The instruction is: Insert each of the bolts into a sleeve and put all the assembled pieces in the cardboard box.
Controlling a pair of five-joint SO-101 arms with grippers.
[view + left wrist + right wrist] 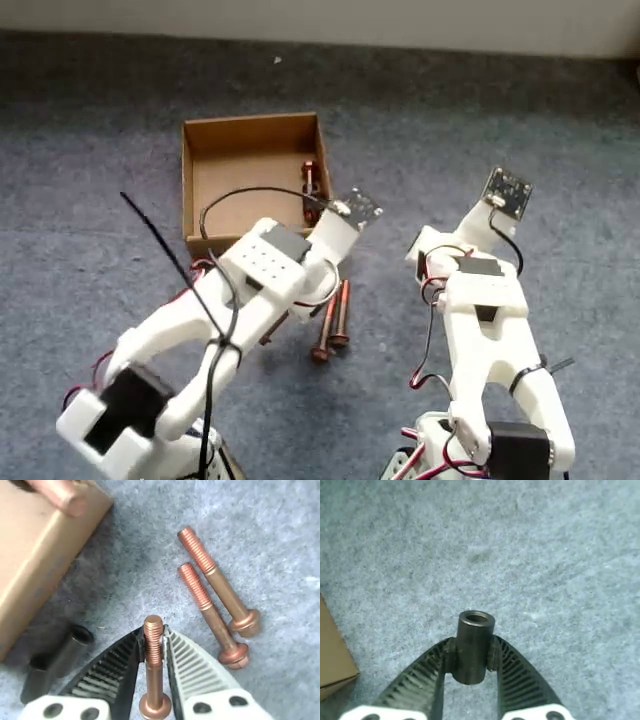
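In the left wrist view my left gripper [152,632] is shut on a copper bolt [153,655], threaded end pointing forward. Two more copper bolts [220,592] [210,615] lie side by side on the carpet just beyond it, and they also show in the high view [335,318]. Two dark sleeves [75,642] [35,680] lie beside the cardboard box [40,555]. My right gripper [472,642] is shut on a dark sleeve [474,640] with its open bore facing away, above bare carpet. The box [195,185] holds one copper piece [310,185] by its right wall.
The left arm [270,260] stretches from the lower left to the box's front right corner. The right arm [480,290] stands apart on the right. Grey carpet covers the table, with free room between the arms and to the far right.
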